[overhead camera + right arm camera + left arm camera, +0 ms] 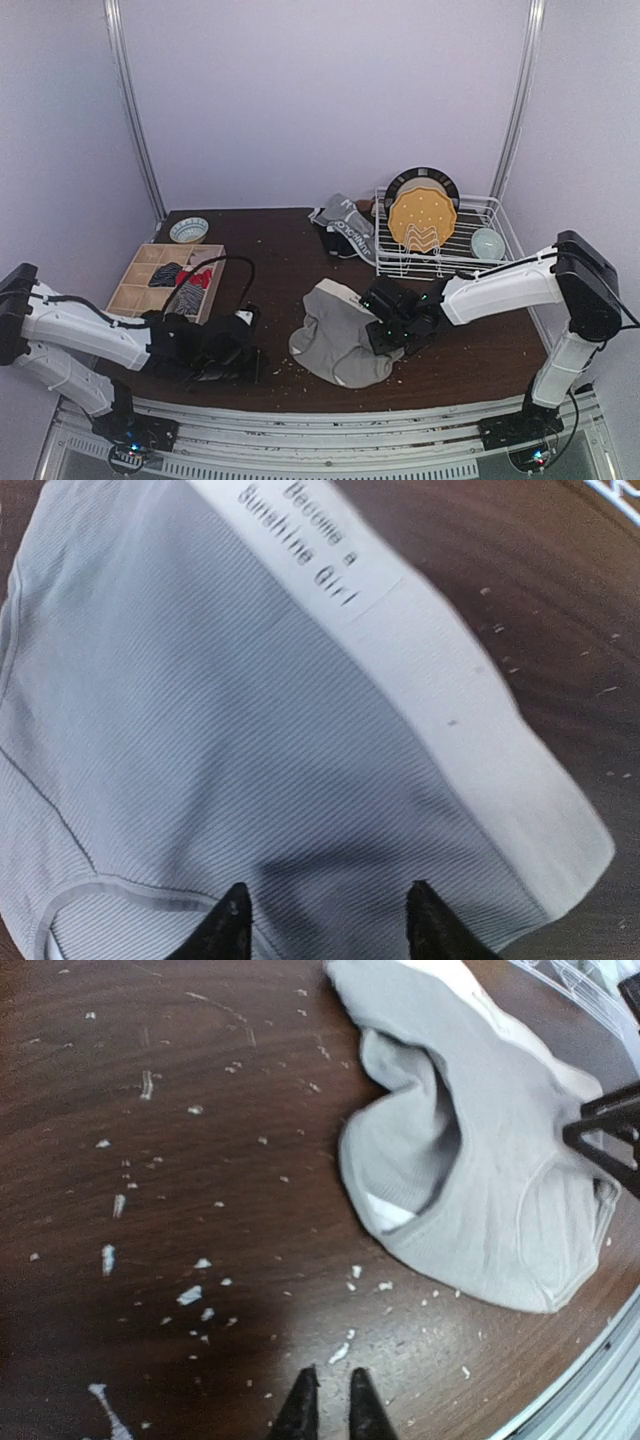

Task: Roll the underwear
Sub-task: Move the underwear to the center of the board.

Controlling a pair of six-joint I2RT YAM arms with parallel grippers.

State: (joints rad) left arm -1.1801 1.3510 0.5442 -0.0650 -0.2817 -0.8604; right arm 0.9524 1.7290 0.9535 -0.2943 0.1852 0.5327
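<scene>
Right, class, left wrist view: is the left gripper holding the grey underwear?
No, the left gripper is slightly open over the table, and the grey underwear lies off to one side, clear of its fingers.

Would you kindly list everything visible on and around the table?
Grey underwear: one, grey, white lettered waistband, centre.
Underwear pile: count unclear, grey and black, back centre.
Dish rack: one, white wire, back right.
Plates: two, one yellow, one black-rimmed, upright in rack.
Rack bowl: one, pale green, in rack.
Small bowl: one, blue-white, back left.
Divided box: one, light wood, left.
Scraps: many, white, scattered on table.
Table: one, dark brown.
Left hand: one, black, slightly open, near left.
Right hand: one, black, open, over grey underwear.
</scene>
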